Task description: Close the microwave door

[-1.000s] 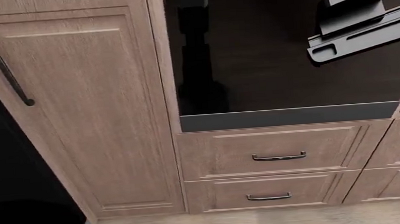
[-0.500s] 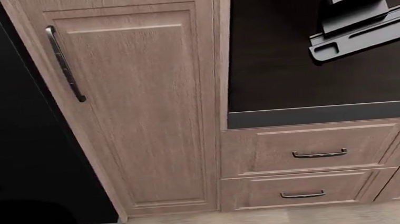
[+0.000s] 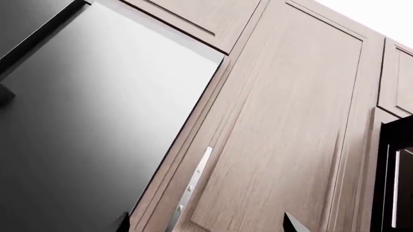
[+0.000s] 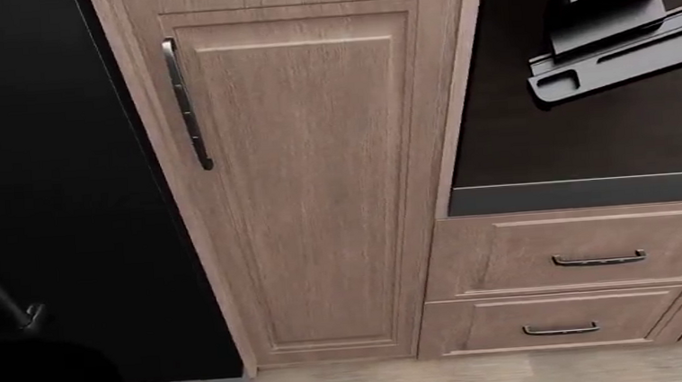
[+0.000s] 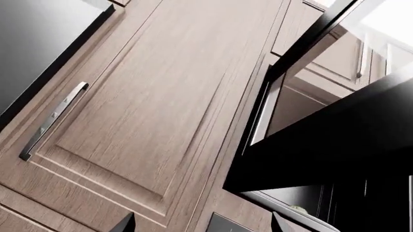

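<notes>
The microwave [image 5: 287,103] is built into the wood cabinets, seen from below in the right wrist view. Its black door [image 5: 335,137] stands swung open, away from the cabinet front. My right gripper [image 5: 203,225] is open and empty below it, with only the dark fingertips [image 5: 125,224] showing, apart from the door. In the left wrist view a strip of the microwave [image 3: 393,183] shows at the frame's edge. My left gripper [image 3: 207,225] is open and empty, facing the tall cabinet front. The head view does not show the microwave.
A tall wood cabinet door [image 4: 304,184] with a dark bar handle [image 4: 187,103] fills the head view's middle. A black fridge [image 4: 52,175] stands to its left. A dark oven front over two drawers [image 4: 586,255] lies to the right, with part of my right arm [image 4: 618,32] above it.
The head view has swung left: the tall cabinet and drawers slid right in the picture and more of the black fridge shows. The right arm part keeps its place in the frame.
</notes>
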Controlling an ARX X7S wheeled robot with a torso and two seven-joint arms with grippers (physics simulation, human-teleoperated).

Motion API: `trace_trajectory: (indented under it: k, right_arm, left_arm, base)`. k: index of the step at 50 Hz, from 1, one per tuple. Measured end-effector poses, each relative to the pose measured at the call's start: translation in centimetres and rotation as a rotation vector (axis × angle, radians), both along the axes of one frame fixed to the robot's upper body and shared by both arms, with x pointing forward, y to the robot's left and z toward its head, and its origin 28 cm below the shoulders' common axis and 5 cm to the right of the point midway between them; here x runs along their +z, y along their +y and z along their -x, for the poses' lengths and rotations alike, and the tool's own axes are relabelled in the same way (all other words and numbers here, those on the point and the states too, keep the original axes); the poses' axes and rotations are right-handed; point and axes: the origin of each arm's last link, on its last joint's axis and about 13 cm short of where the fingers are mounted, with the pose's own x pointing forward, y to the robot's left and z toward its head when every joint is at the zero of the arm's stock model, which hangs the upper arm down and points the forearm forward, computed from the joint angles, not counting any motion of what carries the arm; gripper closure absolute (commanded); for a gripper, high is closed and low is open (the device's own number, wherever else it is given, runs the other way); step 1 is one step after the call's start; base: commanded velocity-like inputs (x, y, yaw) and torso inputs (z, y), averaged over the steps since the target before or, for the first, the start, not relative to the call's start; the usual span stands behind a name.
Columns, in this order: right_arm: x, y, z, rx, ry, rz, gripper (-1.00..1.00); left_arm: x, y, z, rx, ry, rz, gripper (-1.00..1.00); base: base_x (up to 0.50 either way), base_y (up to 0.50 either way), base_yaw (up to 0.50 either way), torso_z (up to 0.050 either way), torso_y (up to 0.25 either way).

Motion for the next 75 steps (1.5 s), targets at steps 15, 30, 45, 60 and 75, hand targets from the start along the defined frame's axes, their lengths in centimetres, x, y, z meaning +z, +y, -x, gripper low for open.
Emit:
trace_trajectory:
  k: [15,30,45,60,75]
  right_arm:
    - [0.0,-0.03,0.02,0.01,-0.003,-0.001,-1.0]
    - [0.05,-0.03,0.06,0.015,-0.005,0.0,-1.0]
    - [0.04,0.0,0.09,0.018,-0.006,0.002,-1.0]
    - [0.09,-0.05,0.07,0.019,-0.005,-0.008,-1.0]
    - [0.17,-0.09,0.12,0.018,-0.013,-0.012,-1.0]
  left_arm:
    - [0.03,-0.05,0.05,-0.005,-0.001,0.0,-1.0]
    - [0.06,-0.06,0.08,-0.006,-0.002,0.001,-1.0]
    - [0.09,-0.06,0.18,-0.008,-0.003,0.002,-1.0]
    - [0.11,-0.07,0.18,-0.01,-0.002,0.003,-1.0]
    - [0.17,-0.03,0.23,-0.007,-0.005,0.006,-1.0]
  base:
    - [0.5,0.0,0.0,0.0,0.0]
    - [0.5,0.0,0.0,0.0,0.001]
    - [0.5,0.0,0.0,0.0,0.001]
    - [0.17,0.0,0.0,0.0,0.001]
    - [0.04,0.0,0.0,0.0,0.0]
